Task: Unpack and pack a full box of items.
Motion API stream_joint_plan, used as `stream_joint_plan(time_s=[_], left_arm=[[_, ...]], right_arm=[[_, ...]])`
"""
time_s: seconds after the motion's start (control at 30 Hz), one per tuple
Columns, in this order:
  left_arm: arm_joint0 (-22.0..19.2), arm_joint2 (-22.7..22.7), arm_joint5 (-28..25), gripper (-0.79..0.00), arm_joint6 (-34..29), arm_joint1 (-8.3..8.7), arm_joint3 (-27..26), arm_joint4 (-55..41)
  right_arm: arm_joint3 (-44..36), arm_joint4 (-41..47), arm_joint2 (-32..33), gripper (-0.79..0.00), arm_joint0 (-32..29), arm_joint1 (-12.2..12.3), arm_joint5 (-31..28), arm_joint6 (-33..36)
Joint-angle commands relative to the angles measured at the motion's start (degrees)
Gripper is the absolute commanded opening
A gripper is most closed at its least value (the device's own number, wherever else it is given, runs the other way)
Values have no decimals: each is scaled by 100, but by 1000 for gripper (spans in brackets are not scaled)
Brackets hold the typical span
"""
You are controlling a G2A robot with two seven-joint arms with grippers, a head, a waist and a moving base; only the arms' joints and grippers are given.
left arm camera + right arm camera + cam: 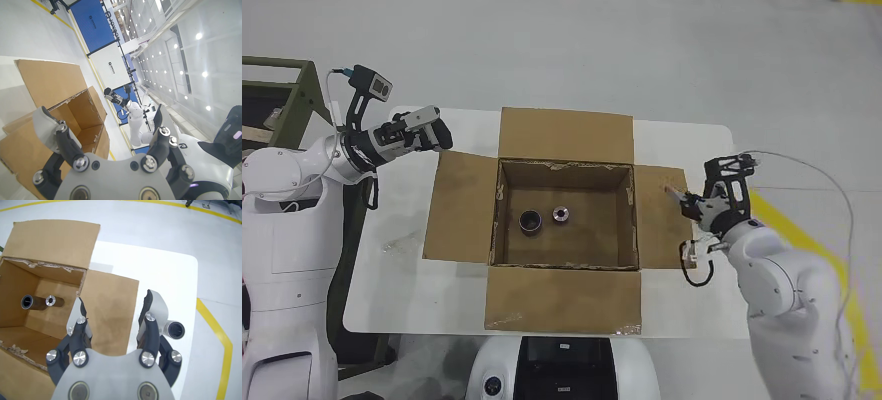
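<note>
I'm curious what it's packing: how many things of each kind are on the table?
Cardboard box: 1
Metal cylinders inside the box: 2
Metal cylinder outside the box: 1
Total: 4

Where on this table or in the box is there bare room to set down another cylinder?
Bare: the box floor between the two cylinders and its right wall, and the table strip beside the left flap. Crowded: the right flap's outer edge, where the open right gripper hovers next to a third cylinder.
</note>
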Motion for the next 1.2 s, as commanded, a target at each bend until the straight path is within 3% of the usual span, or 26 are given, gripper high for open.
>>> stream_joint_plan(time_s=[0.0, 0.57, 1.17], left_arm=[[0, 0, 0, 0, 0, 0, 0, 0], [0, 0, 0, 0, 0, 0, 0, 0], [0, 0, 0, 0, 0, 0, 0, 0]], right_arm=[[75, 50, 201, -175, -70, 18, -36, -46], [1309, 266, 1068, -142, 70, 162, -535, -279], [2404, 358, 1054, -148, 317, 235, -404, -397]])
